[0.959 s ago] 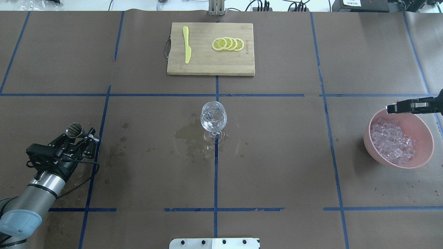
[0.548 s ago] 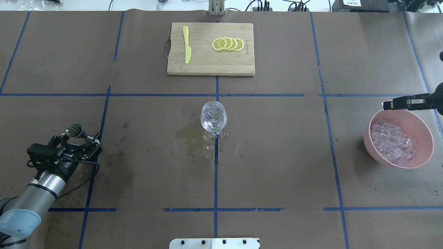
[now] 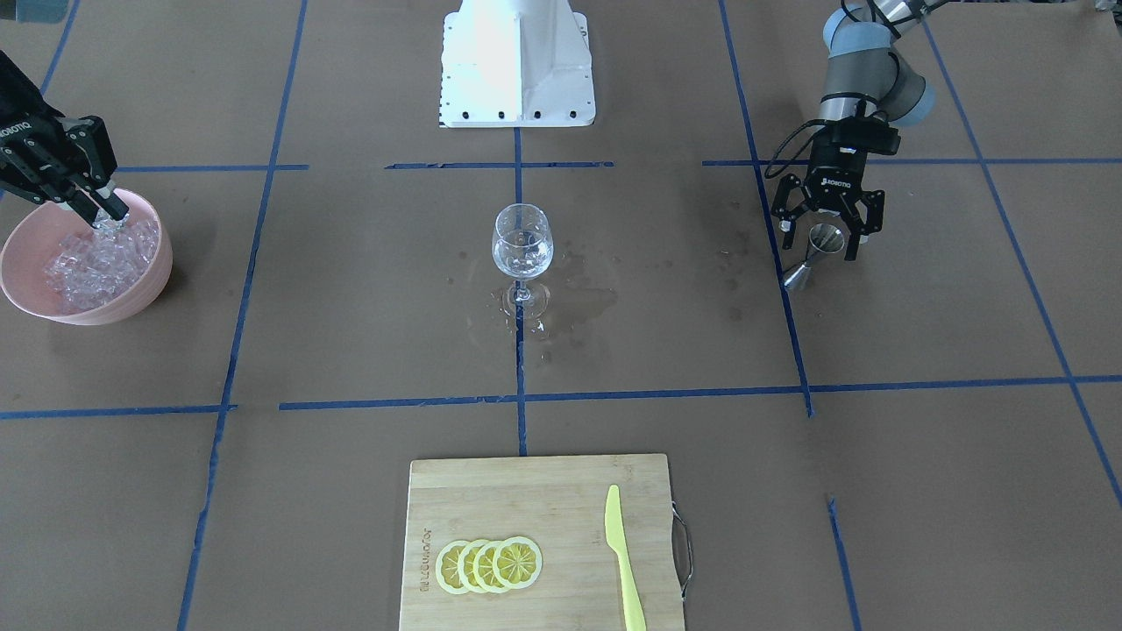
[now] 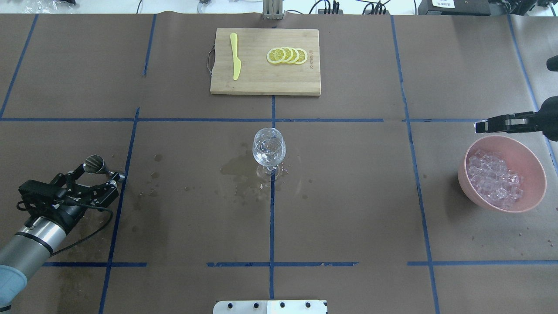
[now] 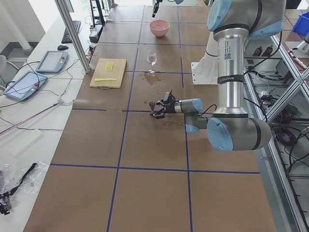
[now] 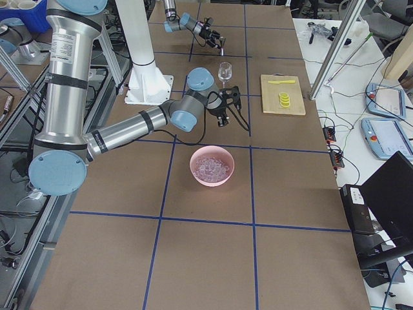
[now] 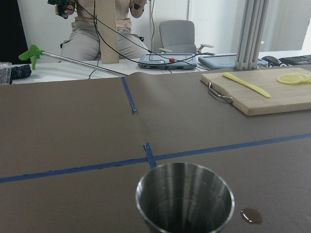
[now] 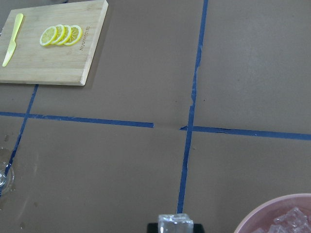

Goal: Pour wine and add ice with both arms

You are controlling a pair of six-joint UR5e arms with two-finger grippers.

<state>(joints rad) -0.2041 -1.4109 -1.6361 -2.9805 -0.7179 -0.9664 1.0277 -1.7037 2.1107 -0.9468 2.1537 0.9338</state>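
Glass (image 4: 269,150) mid-desk (image 4: 348,196); right end effector (image 4: 479,127), pinching an ice cube (image 8: 175,224), has left the bowl (image 4: 525,152); left end effector (image 3: 820,250), splayed wide, has retreated.

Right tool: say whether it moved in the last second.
Yes: the right tool, gripping an ice cube, moved off the pink bowl toward the wine glass.

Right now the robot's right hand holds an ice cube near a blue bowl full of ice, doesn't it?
Nearly. The bowl is pink, not blue, as the exterior front-facing view shows. The rest stands: the right hand holds an ice cube near that bowl, which is full of ice.
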